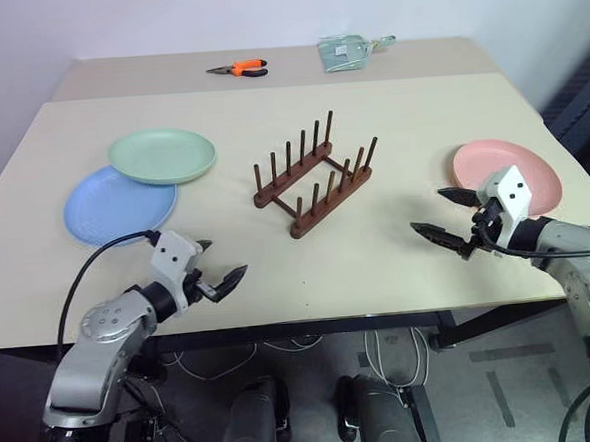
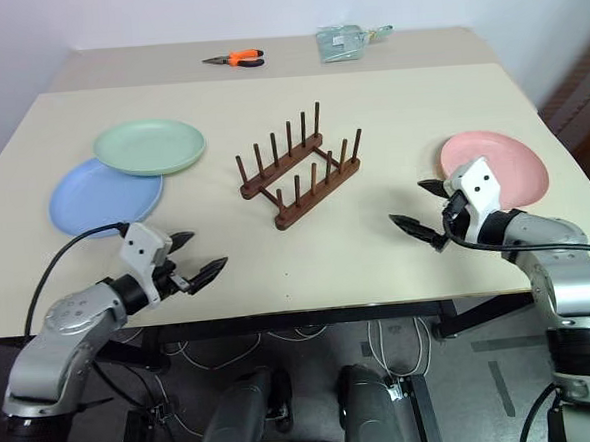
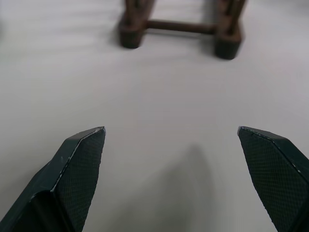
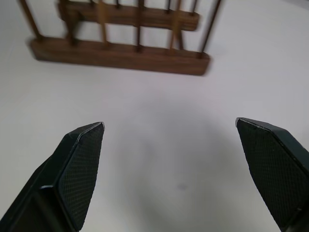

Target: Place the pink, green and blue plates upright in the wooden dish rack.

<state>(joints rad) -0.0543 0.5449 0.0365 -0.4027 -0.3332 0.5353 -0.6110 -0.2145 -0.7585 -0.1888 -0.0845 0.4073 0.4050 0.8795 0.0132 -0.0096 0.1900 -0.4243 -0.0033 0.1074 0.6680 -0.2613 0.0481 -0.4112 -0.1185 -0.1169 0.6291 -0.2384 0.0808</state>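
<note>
The pale green plate (image 1: 162, 155) lies flat at the table's left, its edge overlapping the light blue plate (image 1: 112, 206) beside it. At the right edge the pink plate (image 1: 497, 161) lies flat. The wooden dish rack (image 1: 332, 203) stands empty mid-table, its pegs upright. Near the front edge, my left gripper (image 1: 225, 258) hovers open and holds nothing, in front of the blue plate. My right gripper (image 1: 429, 211) is open and empty, just inboard of the pink plate. Both wrist views look between spread fingers at the rack (image 3: 178, 26) (image 4: 120, 53) ahead.
Orange-handled pliers (image 1: 241, 69) and a pale green packet (image 1: 347, 51) lie on a second table (image 1: 146, 75) butted against the far edge. Bare tabletop (image 1: 377, 246) stretches between the rack and the front edge. Cables run on the floor below.
</note>
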